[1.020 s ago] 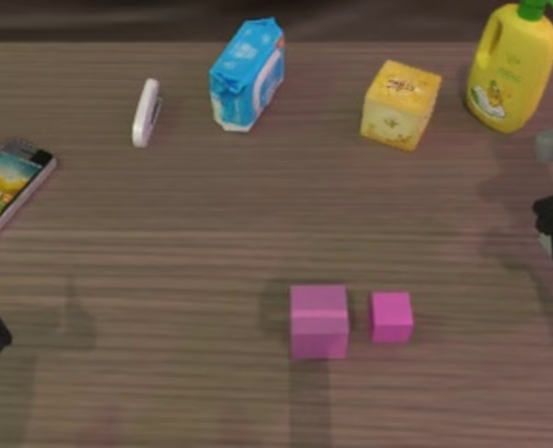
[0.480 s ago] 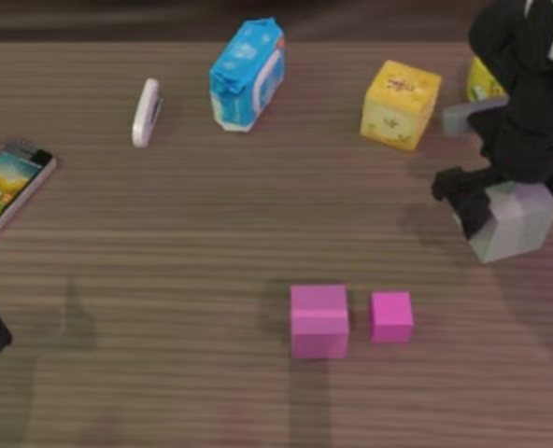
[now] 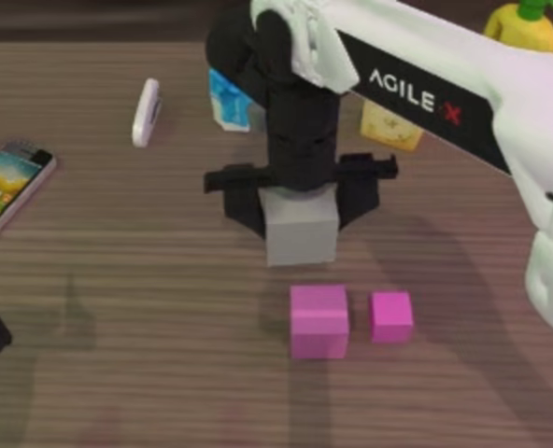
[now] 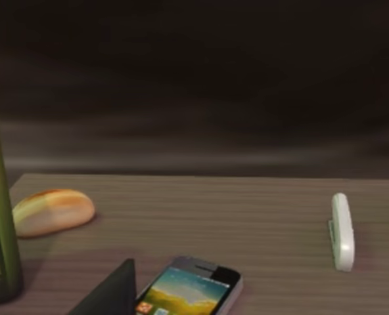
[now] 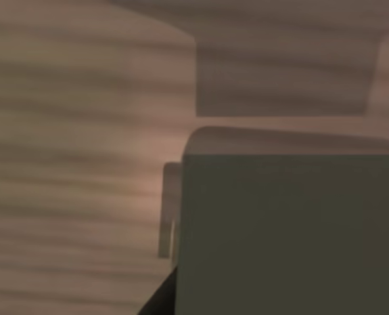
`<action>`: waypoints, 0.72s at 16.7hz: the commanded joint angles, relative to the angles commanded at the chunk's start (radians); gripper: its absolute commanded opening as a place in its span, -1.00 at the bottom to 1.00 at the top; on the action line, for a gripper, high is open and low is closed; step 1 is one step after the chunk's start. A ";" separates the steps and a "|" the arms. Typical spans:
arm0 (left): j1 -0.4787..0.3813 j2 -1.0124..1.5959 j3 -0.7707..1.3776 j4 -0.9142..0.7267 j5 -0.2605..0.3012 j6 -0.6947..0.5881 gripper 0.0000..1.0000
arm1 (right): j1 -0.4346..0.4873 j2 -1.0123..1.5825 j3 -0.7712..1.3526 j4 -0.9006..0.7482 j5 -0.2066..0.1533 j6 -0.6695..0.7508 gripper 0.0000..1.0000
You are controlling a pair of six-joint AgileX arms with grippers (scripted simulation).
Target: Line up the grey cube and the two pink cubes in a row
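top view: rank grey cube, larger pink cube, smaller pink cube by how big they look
1. grey cube, though held up in the right hand, nearer the camera, so its lead is unsure
2. larger pink cube
3. smaller pink cube

A: Cubes?
B: grey cube [image 3: 302, 233] plain light grey, larger pink cube [image 3: 319, 320] and smaller pink cube [image 3: 391, 316] magenta.
A: Table?
B: table [image 3: 146, 252] brown, fine horizontal stripes.
A: Far side?
B: wipes pack [image 3: 224, 101] blue-white, printed box [image 3: 386, 129] yellow, bottle [image 3: 527, 22] yellow with green cap. Right arm [image 3: 463, 89] white, white lettering on black, red X.
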 joint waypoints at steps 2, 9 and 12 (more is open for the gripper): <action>0.000 0.000 0.000 0.000 0.000 0.000 1.00 | 0.091 0.064 0.128 -0.052 0.003 0.134 -1.00; 0.000 0.000 0.000 0.000 0.000 0.000 1.00 | 0.218 0.142 0.288 -0.117 0.010 0.297 -1.00; 0.000 0.000 0.000 0.000 0.000 0.000 1.00 | 0.215 0.138 0.283 -0.112 0.008 0.298 -1.00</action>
